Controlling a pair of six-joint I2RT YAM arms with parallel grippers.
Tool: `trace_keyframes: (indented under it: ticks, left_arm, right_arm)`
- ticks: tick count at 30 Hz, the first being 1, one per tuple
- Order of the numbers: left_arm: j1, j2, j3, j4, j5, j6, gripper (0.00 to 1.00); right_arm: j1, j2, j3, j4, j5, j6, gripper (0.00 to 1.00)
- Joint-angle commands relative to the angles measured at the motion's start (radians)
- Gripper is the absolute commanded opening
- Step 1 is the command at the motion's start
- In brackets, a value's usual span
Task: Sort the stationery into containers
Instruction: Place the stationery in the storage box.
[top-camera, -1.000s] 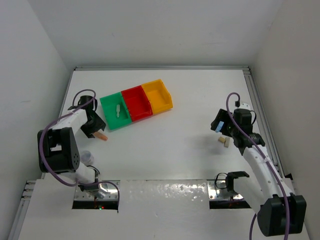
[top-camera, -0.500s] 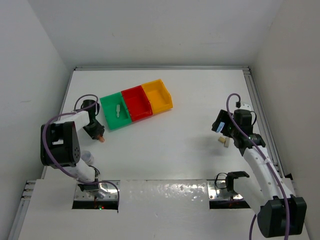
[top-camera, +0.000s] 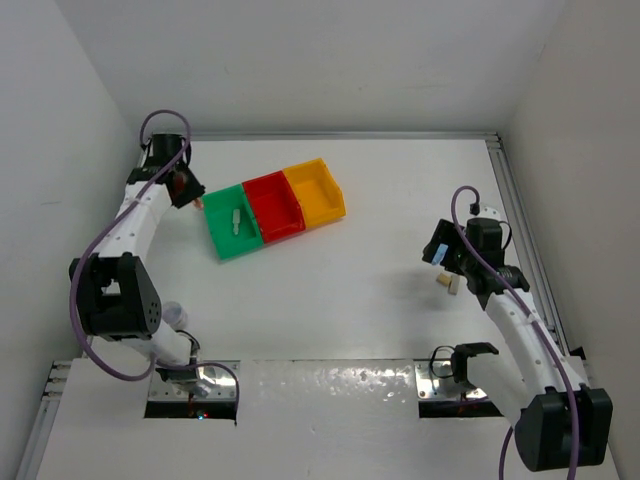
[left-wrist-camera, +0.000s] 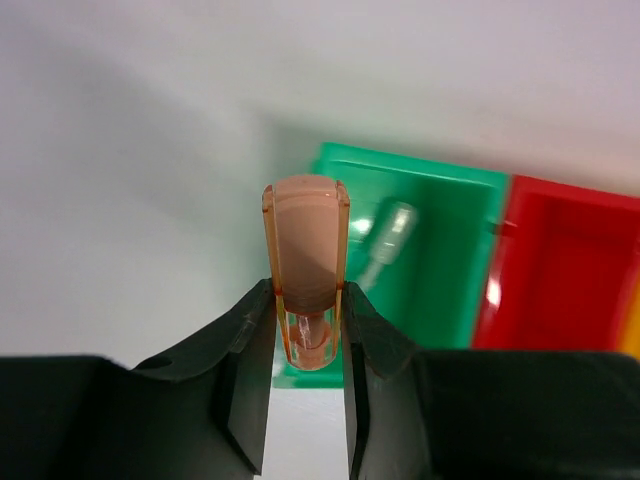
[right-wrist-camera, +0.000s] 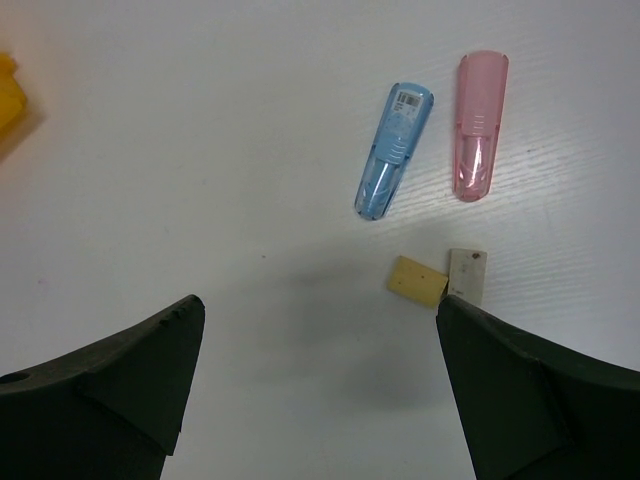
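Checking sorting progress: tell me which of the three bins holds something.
The green bin, left end of the row: a pale stick lies in it. The red bin and yellow-orange bin look empty.

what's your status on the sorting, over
Left gripper shut on orange stick, beside green bin. Right gripper open above blue stick, pink stick, small blocks. Nothing seen blocking the bin.
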Motion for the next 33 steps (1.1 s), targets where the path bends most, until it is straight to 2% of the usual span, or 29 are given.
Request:
trace_keyframes:
  ticks: [1,4,10,14,21,26,29,30,33]
  left_arm:
    - [-0.061,0.013,0.031,-0.028,0.121,0.001,0.0]
    - [-0.13,0.08,0.057,-0.017,0.171,-0.001,0.0]
    - [-0.199,0.209,0.094,0.031,0.11,0.042,0.0]
    - [-0.203,0.284,0.117,0.031,0.051,0.059,0.0]
    - [-0.203,0.317,0.091,0.055,-0.018,0.096,0.0]
    - [-0.184,0.375,0.095,0.06,-0.03,0.102,0.0]
    - [-0.183,0.38,0.094,0.072,-0.028,0.104,0.11]
    - [-0.183,0.38,0.095,0.076,-0.03,0.104,0.22]
    - [-0.183,0.377,0.107,0.074,-0.045,0.099,0.36]
  right_arm:
    - [0.001,-0.001,-0.001,0.055,-0.013,0.006,0.96]
    - [-0.001,-0.013,-0.009,0.058,-0.01,0.011,0.96]
    - [-0.001,-0.032,-0.02,0.046,-0.005,0.013,0.96]
    - [-0.001,-0.041,-0.02,0.038,0.001,0.006,0.97]
    - [-0.001,-0.023,-0.01,0.026,0.005,-0.006,0.97]
    - [-0.001,-0.017,-0.012,0.029,-0.01,-0.01,0.97]
    - [0.001,-0.015,-0.007,0.027,-0.007,-0.015,0.97]
    - [0.001,-0.018,-0.006,0.026,-0.007,-0.017,0.97]
    - [-0.001,-0.024,-0.003,0.029,-0.005,-0.021,0.97]
